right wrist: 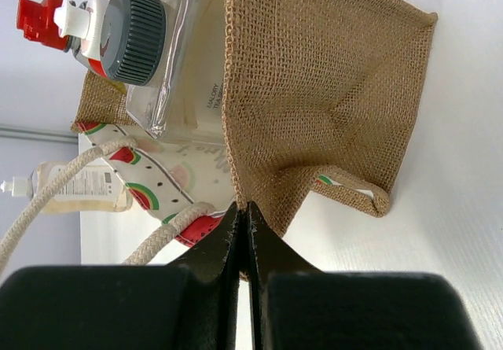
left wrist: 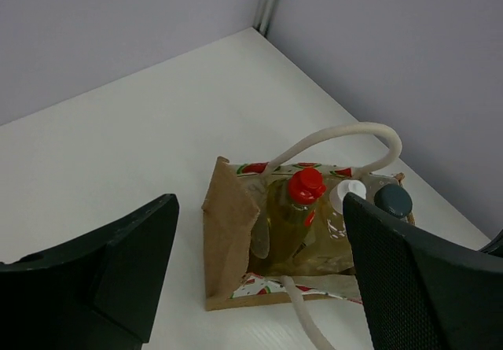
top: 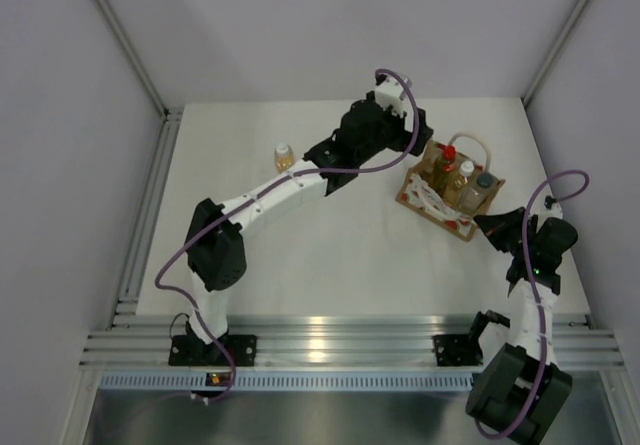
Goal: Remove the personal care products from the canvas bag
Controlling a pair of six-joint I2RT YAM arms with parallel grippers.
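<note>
The canvas bag (top: 432, 197) stands open at the table's right. In it are a yellow bottle with a red cap (top: 449, 152), an amber bottle with a white cap (top: 466, 168) and a clear bottle with a dark grey cap (top: 485, 180). A second amber bottle (top: 284, 156) stands on the table to the left. My left gripper (top: 418, 137) is open and empty, just left of the bag; its view shows the red cap (left wrist: 306, 185) between its fingers (left wrist: 118, 263). My right gripper (right wrist: 244, 208) is shut on the bag's burlap side edge (right wrist: 314, 90).
The bag's white rope handles (left wrist: 338, 134) loop over the bottles and trail onto the table (top: 330, 255). Grey walls close the table at the back and the right, and an aluminium rail (top: 145, 215) runs along the left.
</note>
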